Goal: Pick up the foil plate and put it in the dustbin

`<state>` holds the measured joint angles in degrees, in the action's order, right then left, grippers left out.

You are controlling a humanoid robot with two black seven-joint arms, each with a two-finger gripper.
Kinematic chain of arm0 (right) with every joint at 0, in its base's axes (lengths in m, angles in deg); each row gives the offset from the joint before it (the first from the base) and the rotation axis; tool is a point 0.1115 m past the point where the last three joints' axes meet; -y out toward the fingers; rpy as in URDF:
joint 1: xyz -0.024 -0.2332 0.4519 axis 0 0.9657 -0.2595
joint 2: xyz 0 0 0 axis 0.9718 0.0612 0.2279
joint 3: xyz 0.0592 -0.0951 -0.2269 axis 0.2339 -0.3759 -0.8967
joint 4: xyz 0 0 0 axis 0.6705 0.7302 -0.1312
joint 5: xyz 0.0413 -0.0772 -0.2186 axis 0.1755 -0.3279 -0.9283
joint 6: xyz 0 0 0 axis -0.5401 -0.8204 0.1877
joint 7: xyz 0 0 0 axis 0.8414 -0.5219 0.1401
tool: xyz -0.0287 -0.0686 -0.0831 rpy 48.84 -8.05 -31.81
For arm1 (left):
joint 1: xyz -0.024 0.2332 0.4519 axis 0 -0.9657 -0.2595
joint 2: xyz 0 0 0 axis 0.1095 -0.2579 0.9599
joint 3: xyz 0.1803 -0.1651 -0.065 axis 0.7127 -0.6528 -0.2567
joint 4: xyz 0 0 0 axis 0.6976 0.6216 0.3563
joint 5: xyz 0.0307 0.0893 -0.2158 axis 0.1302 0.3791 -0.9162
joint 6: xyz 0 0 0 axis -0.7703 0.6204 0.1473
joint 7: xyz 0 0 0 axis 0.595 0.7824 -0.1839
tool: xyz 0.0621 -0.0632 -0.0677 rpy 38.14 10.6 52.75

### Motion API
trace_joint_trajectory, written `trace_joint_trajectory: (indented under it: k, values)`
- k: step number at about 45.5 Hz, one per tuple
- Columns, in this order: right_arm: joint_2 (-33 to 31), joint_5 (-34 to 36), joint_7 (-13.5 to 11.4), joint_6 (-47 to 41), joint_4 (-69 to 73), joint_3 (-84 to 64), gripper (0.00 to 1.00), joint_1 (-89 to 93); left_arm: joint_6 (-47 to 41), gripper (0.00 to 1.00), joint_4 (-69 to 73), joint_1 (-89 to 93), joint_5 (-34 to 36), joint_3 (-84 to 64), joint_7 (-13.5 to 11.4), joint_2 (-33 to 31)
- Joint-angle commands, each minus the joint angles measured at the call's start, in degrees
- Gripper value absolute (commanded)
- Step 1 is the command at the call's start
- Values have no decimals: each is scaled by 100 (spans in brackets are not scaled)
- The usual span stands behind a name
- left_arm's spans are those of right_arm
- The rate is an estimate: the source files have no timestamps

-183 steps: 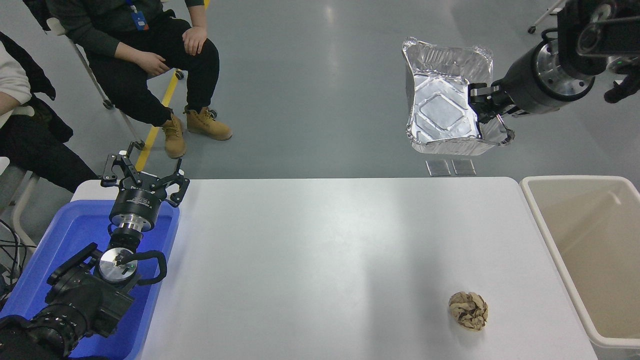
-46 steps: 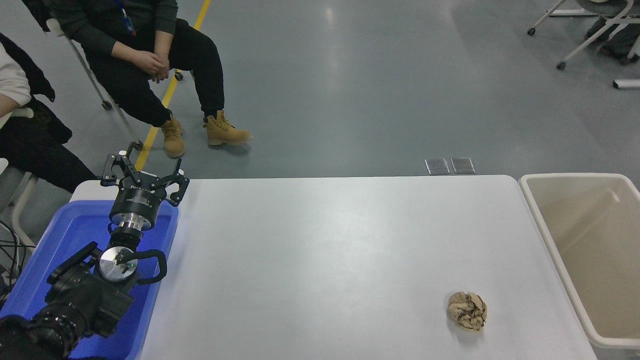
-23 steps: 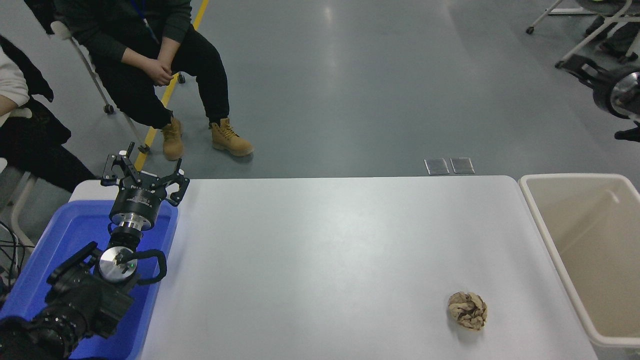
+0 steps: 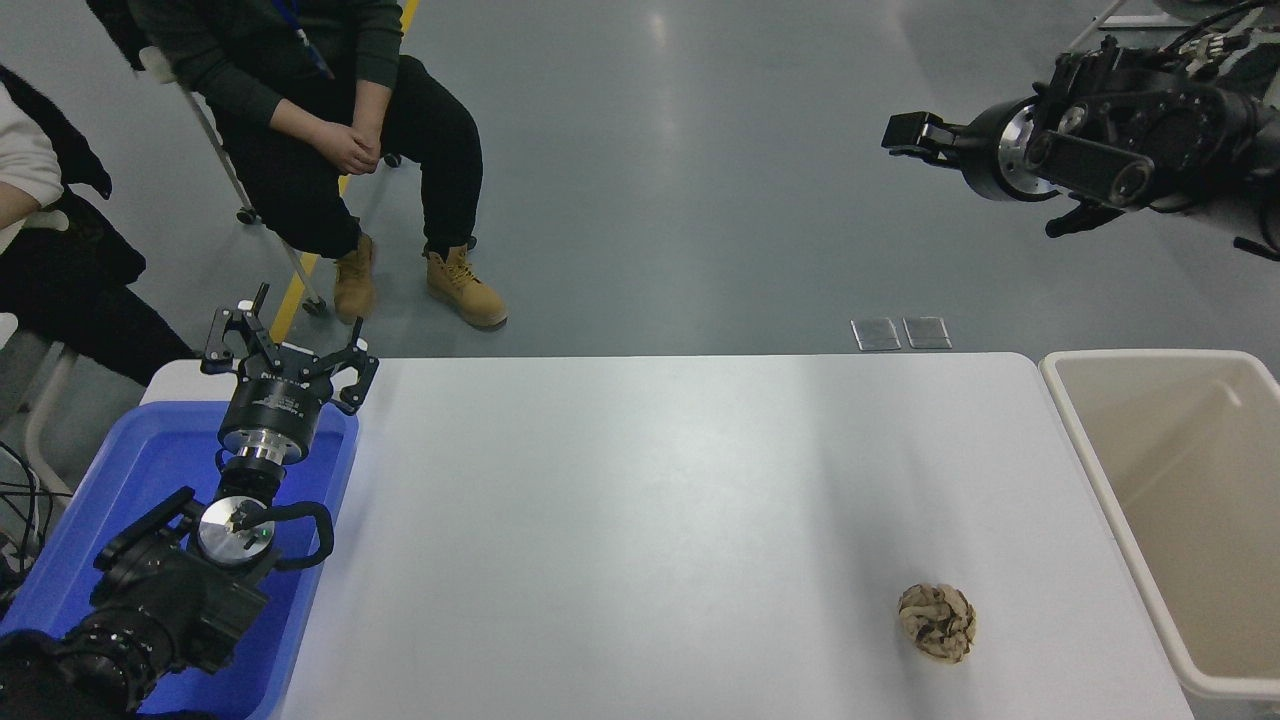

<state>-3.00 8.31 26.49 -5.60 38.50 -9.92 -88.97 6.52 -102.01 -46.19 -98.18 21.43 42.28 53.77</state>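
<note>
Right black gripper [image 4: 905,133] is hanging high over the floor, holding nothing; finger spread unclear. Shiny foil plate isn't showing anywhere, so I'm judging the drop into the large beige plastic dustbin [image 4: 1062,392] done; next is going for the paper ball.

Smooth matt white table top [image 4: 640,500]; beige plastic dustbin [image 4: 1100,480], smooth walls, slight sheen; bright blue glossy plastic tub [image 4: 150,470]; crumpled tan paper ball [image 4: 936,621], rough; left black gripper [image 4: 288,352] matt, polished metal wrist ring; floor glossy grey.

right gripper [image 4: 905,133] raised, dustbin [image 4: 1062,392], paper ball [image 4: 936,621]
</note>
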Motion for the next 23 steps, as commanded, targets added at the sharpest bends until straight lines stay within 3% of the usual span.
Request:
trace_joint_trajectory:
  k: [1, 23]
  values:
    - [223, -6, -39, -1023, 874, -444, 100, -645, 0, 99, 1, 0, 0, 0, 0, 9]
    - [-164, -68, -39, -2412, 3072, -1007, 100, -1885, 0, 99, 1, 0, 0, 0, 0, 0]
